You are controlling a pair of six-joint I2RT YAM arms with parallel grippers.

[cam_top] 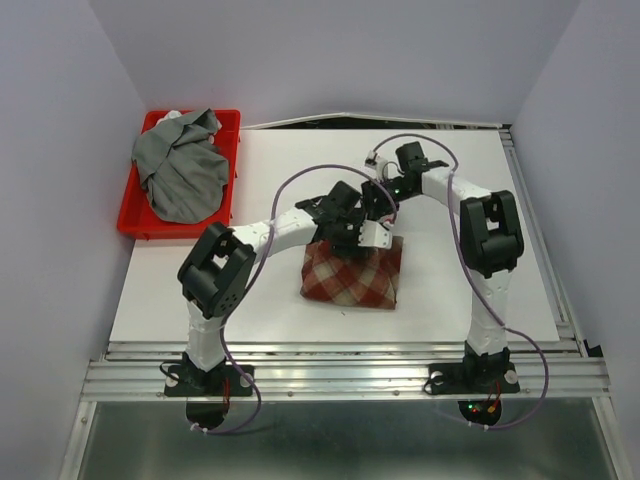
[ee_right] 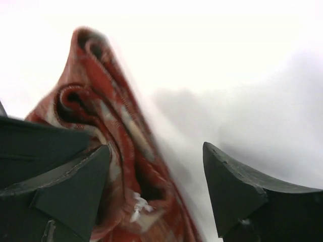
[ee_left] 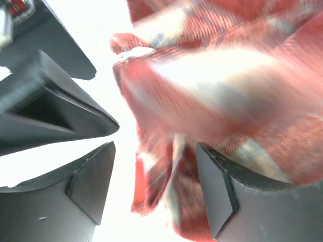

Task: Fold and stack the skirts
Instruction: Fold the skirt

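Note:
The red-and-cream plaid skirt (cam_top: 350, 278) lies folded into a small rectangle at the table's middle. Both grippers hang over its far edge. My left gripper (cam_top: 343, 235) is open. In the left wrist view (ee_left: 155, 189) a blurred edge of the plaid skirt (ee_left: 227, 85) lies between its spread fingers (ee_left: 96, 186), ungripped. My right gripper (cam_top: 376, 228) is open too. In the right wrist view (ee_right: 156, 186) the skirt's folded edge (ee_right: 101, 116) rests against its left finger (ee_right: 70, 196). The grey skirt (cam_top: 181, 168) lies crumpled in the tray.
The red plastic tray (cam_top: 135, 222) sits at the table's far left corner. The white table top (cam_top: 470, 290) ends at a metal rail along the near edge. Walls close in on the left, right and back.

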